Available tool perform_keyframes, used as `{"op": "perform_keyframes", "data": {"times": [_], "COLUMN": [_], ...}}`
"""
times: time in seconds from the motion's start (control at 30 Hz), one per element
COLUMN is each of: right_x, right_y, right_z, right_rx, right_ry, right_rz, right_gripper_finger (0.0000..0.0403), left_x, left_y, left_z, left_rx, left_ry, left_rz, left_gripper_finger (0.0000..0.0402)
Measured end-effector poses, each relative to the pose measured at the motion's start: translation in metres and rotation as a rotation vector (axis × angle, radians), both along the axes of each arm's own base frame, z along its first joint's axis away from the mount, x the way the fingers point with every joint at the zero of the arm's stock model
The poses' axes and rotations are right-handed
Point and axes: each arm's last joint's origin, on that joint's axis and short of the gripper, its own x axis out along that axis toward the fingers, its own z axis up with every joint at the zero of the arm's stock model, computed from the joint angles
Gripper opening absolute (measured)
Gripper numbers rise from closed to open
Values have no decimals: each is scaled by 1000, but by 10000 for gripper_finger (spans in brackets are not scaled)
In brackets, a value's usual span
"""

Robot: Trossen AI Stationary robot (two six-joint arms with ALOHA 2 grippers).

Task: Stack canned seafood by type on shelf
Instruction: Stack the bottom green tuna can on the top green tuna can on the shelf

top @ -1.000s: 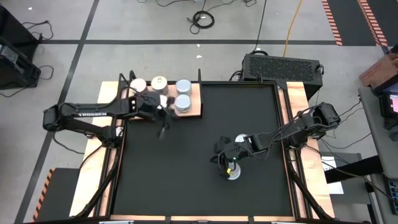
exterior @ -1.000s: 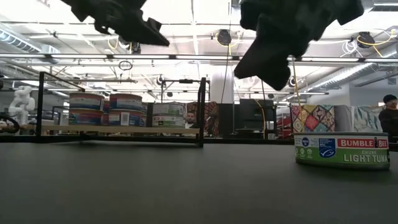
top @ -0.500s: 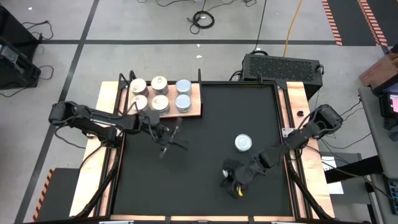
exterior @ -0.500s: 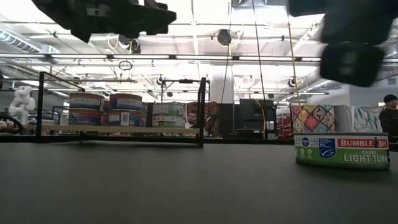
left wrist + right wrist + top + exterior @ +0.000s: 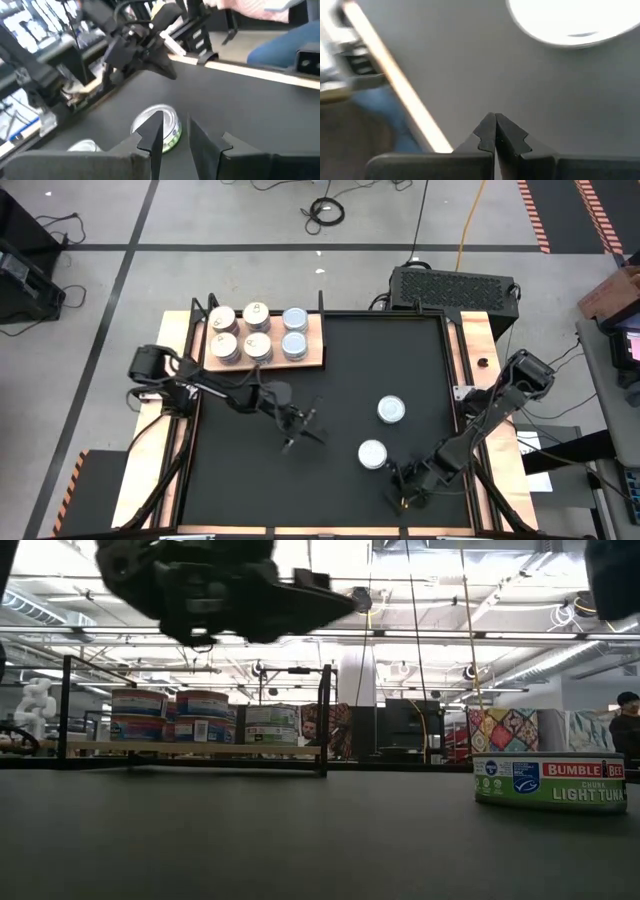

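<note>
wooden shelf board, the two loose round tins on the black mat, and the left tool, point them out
light wooden shelf board (image 5: 313, 355): high view, bare right edge.
pale-topped round tin farther from the shelf (image 5: 372, 453): high view, lid centre.
pale-topped round tin nearer the shelf (image 5: 391, 411): high view, lid centre.
left tool (image 5: 305, 431): high view, between fingertips.

Tin (image 5: 570, 20) cut off by the edge (overexposed, label unreadable).

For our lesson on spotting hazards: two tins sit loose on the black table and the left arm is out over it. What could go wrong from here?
1. The left gripper, empty and partly open, might clip the nearer tin instead of straddling it.
2. The second tin lies close by and could get knocked.
3. The board already holds six tins packed closely, so adding another might topple one.
</note>
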Motion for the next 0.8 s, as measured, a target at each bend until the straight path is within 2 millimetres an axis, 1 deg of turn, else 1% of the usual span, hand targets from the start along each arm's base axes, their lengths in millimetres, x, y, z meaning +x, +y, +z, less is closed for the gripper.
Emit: {"op": "perform_keyframes", "data": {"times": [0.1, 0.23, 0.33, 0.53, 0.67, 0.8], "right_x": [-2, 1, 4, 8, 17, 29], "right_y": [-8, -14, -16, -18, -19, -20], "right_z": [-4, -5, -4, -6, -16, -33], "right_rx": [-53, -91, -108, -165, -219, -255], "right_ry": [57, 60, 43, -3, -29, -32], "right_rz": [-23, -31, -23, -40, -31, 17], "right_gripper_finger": [0, 0, 0, 0, 0, 0], "left_x": [17, 30, 31, 30, 31, 34], "left_y": [-4, -10, -11, -13, -15, -20], "left_z": [1, 2, 1, 1, -10, -22], "left_rx": [23, 117, 181, 176, 193, 249], "left_ry": [62, 203, 262, 261, 282, 269], "left_rz": [46, 172, 188, 133, 112, 72], "left_gripper_finger": [91, 91, 91, 91, 91, 91]}}
